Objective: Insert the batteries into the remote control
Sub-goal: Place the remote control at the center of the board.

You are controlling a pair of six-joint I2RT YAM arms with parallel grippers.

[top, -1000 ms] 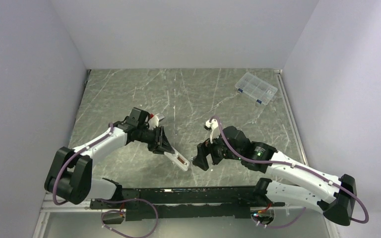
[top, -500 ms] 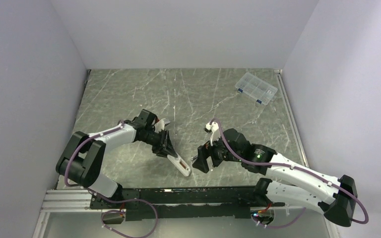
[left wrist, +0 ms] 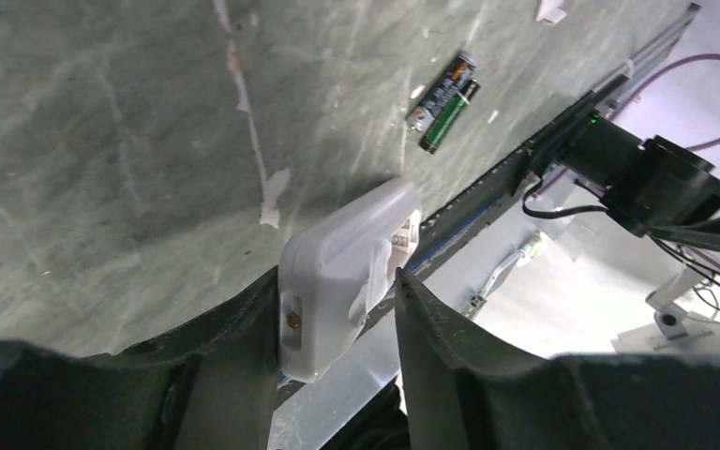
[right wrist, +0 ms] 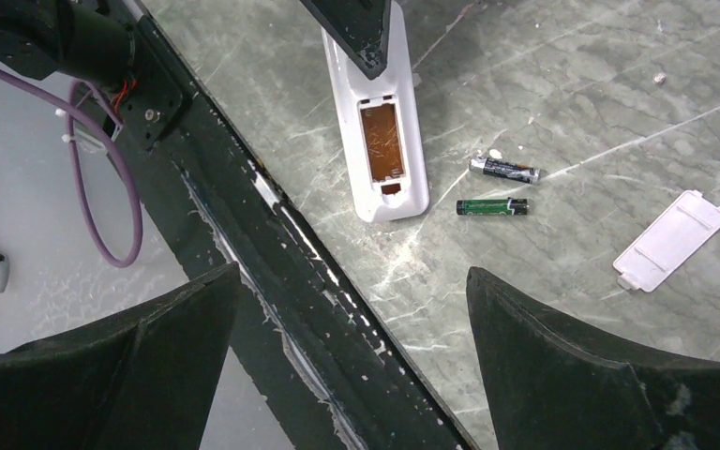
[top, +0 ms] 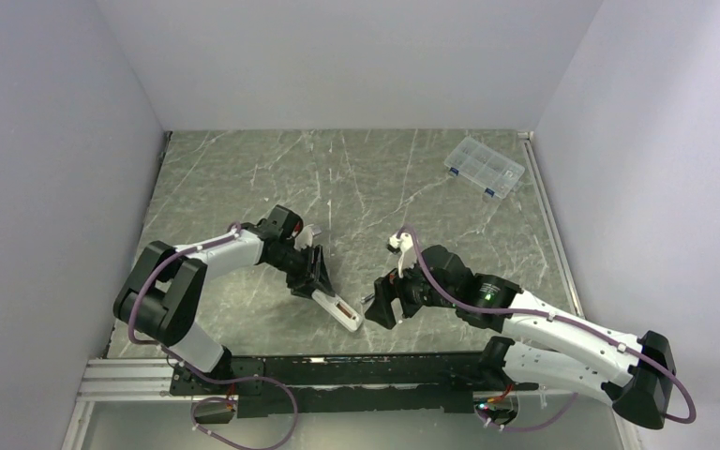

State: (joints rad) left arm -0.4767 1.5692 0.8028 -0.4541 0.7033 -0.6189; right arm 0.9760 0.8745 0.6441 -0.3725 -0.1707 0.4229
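My table (top: 244, 178) was a dark green-grey marbled top, veined and scuffed with white streaks. Three plain, pale lavender-grey walls boxed it in: the back wall (top: 337, 56), the left wall (top: 47, 141) and the right wall (top: 656, 141). A thin pale strip (top: 548, 216) ran along the table's right edge. A black rail (top: 356, 366) crossed its near edge, with a ribbed aluminium frame (top: 122, 380) at the near left corner. The light was soft and even, and shadows were faint. Past the near edge, my right wrist view showed a pale grey surface (right wrist: 19, 187) lower down.
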